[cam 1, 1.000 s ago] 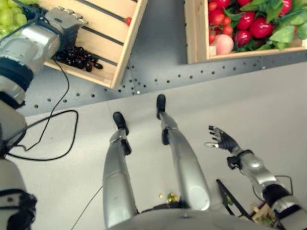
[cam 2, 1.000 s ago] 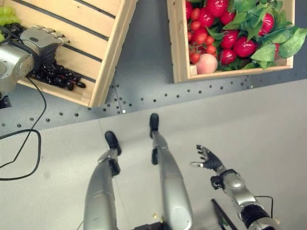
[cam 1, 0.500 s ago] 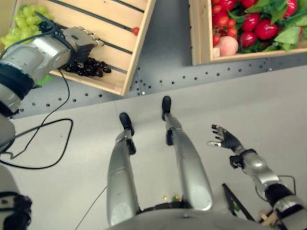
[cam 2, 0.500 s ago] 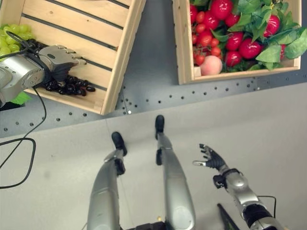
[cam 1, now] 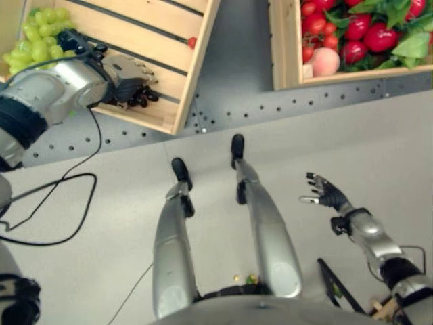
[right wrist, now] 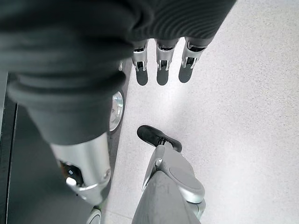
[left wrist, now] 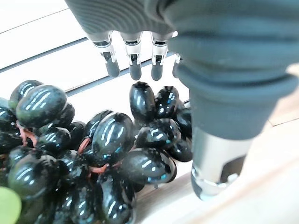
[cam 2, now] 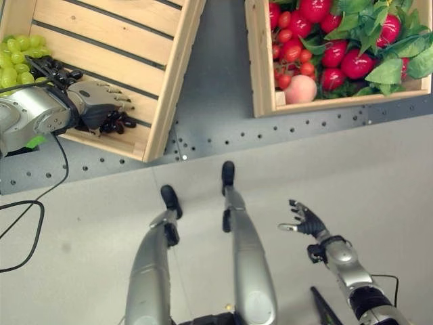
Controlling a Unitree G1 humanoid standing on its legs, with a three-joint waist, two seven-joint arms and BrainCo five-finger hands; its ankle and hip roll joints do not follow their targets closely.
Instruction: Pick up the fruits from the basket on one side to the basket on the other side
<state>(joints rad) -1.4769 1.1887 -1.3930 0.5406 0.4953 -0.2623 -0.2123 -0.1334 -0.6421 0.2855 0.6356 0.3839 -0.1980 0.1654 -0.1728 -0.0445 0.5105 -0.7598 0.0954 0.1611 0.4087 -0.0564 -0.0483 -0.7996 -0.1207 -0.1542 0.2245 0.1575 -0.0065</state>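
Left hand [cam 2: 95, 103]: found over the near corner of the left crate [cam 2: 169, 81], directly above the black grapes [left wrist: 93, 154]. In the left wrist view the fingers [left wrist: 134, 70] were seen extended past the bunch and the thumb apart from them on its other side; nothing was gripped, and the hand was judged open and wide.

Black grapes: recorded lying on the crate slats beneath the left palm, between fingers and thumb. Contact with the hand could not be confirmed.

Green grapes [cam 1: 40, 40]: noted behind the left wrist, at the far end of the same crate, untouched.

Small red fruit [cam 1: 191, 42]: noted beyond the left fingertips, against the crate's inner wall.

Right hand [cam 2: 306, 221]: found high over the floor, well apart from both crates, fingers spread and relaxed, nothing held.

Right crate [cam 2: 260, 74]: recorded well ahead of the right hand, filled with red fruits [cam 2: 352, 64], a peach [cam 2: 301, 89] in its near corner, and green leaves [cam 2: 385, 68].

Progress: judged early for this item. The bunch had not been lifted; no fruit was in transit between crates.

Outstanding: closing on the black grapes, lifting, carrying across the gap and releasing in the other crate were judged still to be done.
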